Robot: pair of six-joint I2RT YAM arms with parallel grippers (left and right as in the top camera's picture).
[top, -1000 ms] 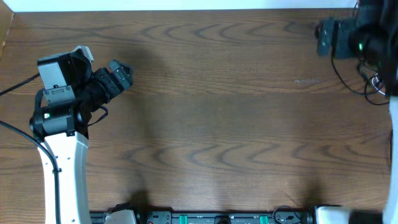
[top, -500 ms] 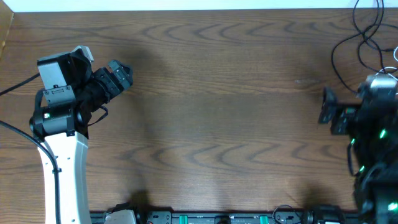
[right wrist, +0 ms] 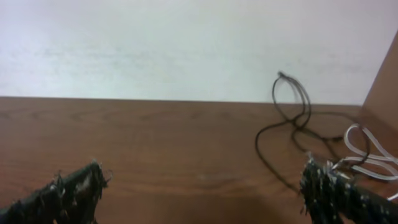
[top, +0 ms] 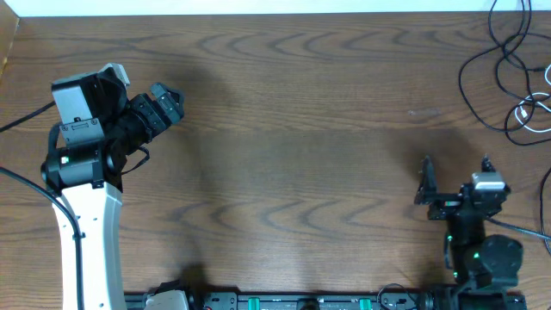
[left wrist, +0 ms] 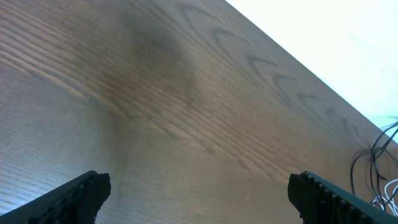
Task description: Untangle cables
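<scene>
The cables lie loose at the table's far right. Thin black cords (top: 479, 71) loop there, and a short white cord (top: 530, 113) lies beside them near the edge. My right gripper (top: 455, 170) is open and empty, in front of the bundle and apart from it. In the right wrist view the black cords (right wrist: 290, 119) and white cord (right wrist: 367, 153) lie beyond its right finger (right wrist: 336, 194). My left gripper (top: 167, 101) is open and empty at the far left. The left wrist view shows the cables (left wrist: 375, 169) small at the right edge.
The brown wooden table (top: 301, 129) spreads between the two arms. A white wall (right wrist: 155, 43) stands behind its far edge. Thicker black arm wires run by the left arm base (top: 17, 176). Equipment lines the front edge (top: 284, 301).
My right arm has swung from the back right corner to the front right, uncovering the cables where it stood. The left arm has not moved.
</scene>
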